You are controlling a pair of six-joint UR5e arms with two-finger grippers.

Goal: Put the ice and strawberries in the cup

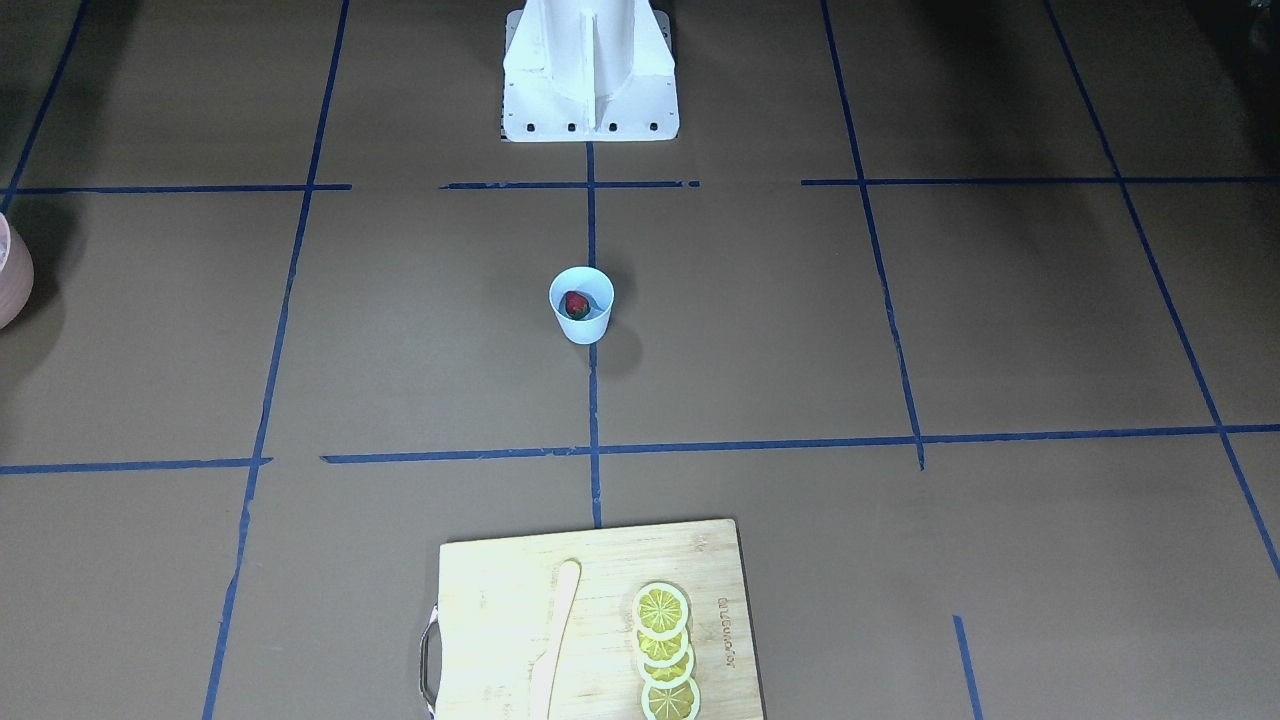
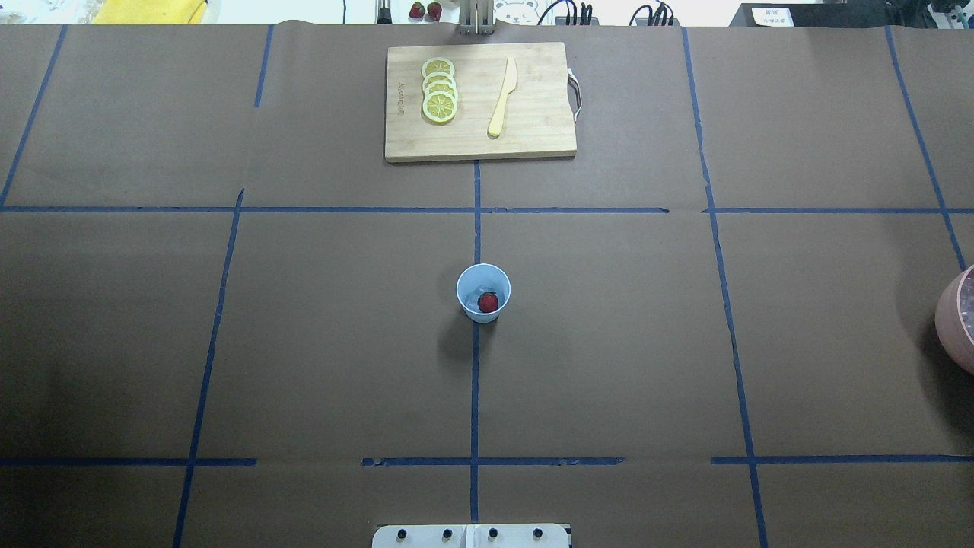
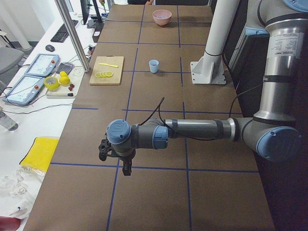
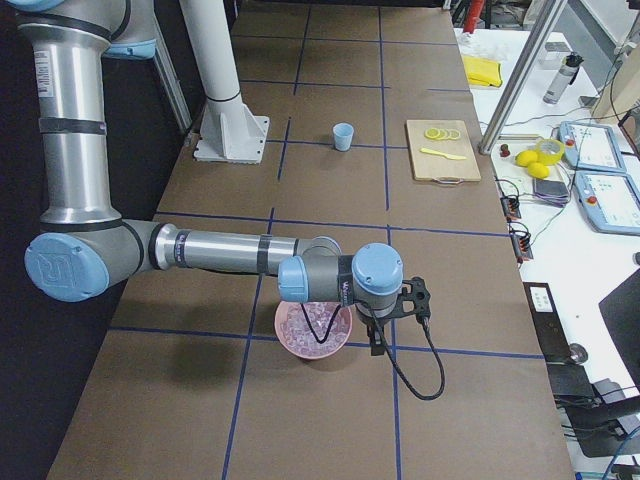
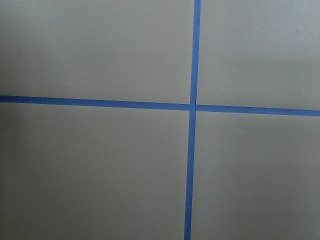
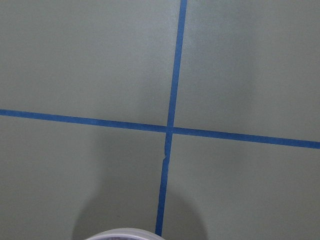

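You have the right gripper (image 4: 376, 340) just beside the bowl (image 2: 947, 323) of ice (image 4: 315, 320), with the cup (image 2: 470, 280) well apart mid-table; the jaws are open.

My left gripper (image 3: 126, 167) and right gripper (image 4: 376, 342) show only in the side views, and their jaws stand open. On my right, the pink bowl (image 2: 953, 323) is cut by the overhead view's edge. My right wrist (image 4: 330, 280) hides part of its ice (image 4: 312, 322). Inside the cup (image 1: 582, 330), anything beside the strawberry (image 1: 575, 304) is too small to tell. The front-facing view crops the far cutting board (image 1: 490, 590).
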